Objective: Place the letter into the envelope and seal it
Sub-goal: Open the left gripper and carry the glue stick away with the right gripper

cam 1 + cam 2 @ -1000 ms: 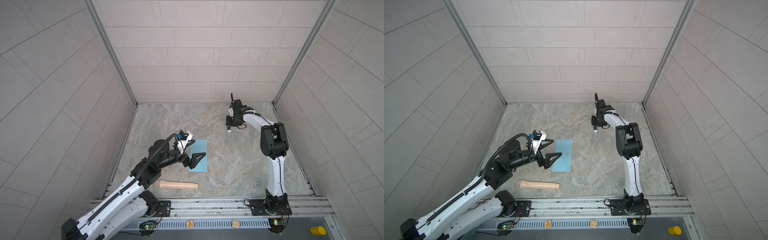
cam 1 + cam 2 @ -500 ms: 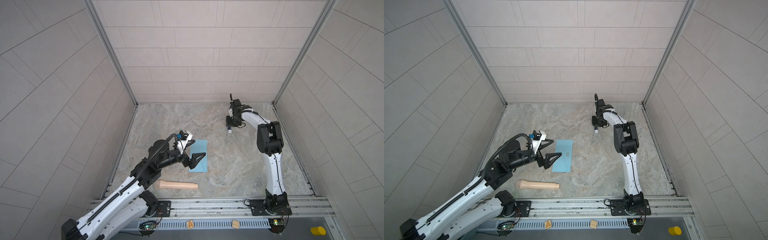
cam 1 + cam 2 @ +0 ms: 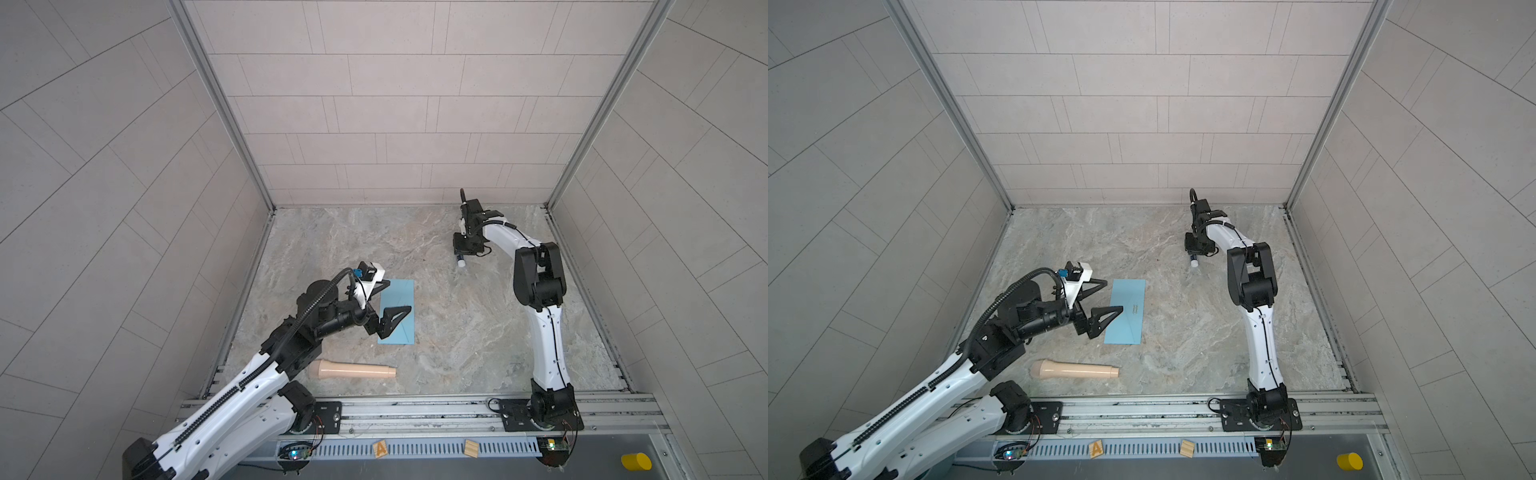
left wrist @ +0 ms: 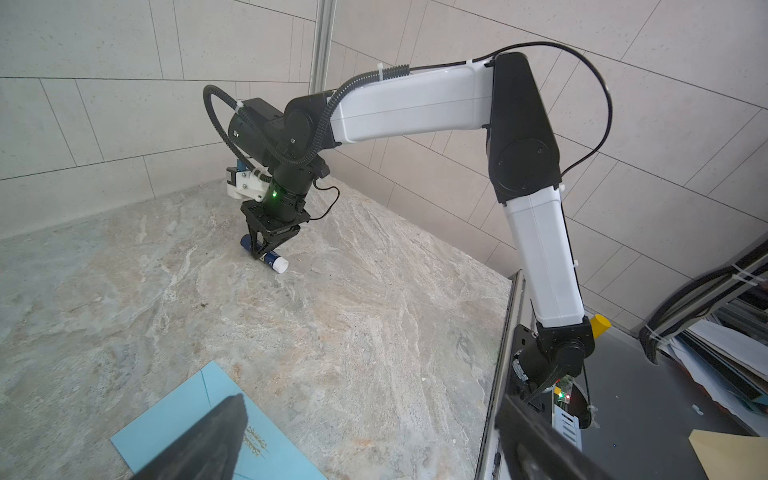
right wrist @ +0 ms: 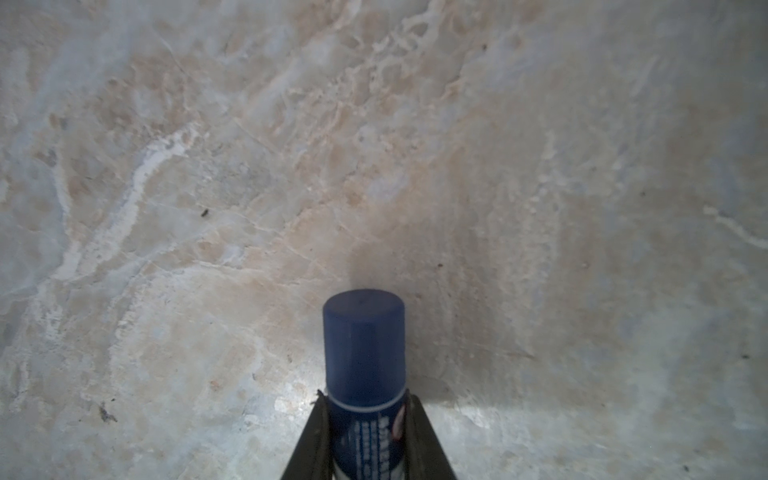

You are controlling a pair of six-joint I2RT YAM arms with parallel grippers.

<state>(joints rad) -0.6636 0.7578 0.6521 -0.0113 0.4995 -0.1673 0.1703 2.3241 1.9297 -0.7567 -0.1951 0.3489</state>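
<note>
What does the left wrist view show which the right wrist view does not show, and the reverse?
Only left wrist: the light blue paper envelope and the white and black right arm.
Only right wrist: the white print on the blue cylindrical glue stick, close up.
Both: that stick, clamped in the right pincer, and the marble tabletop.
</note>
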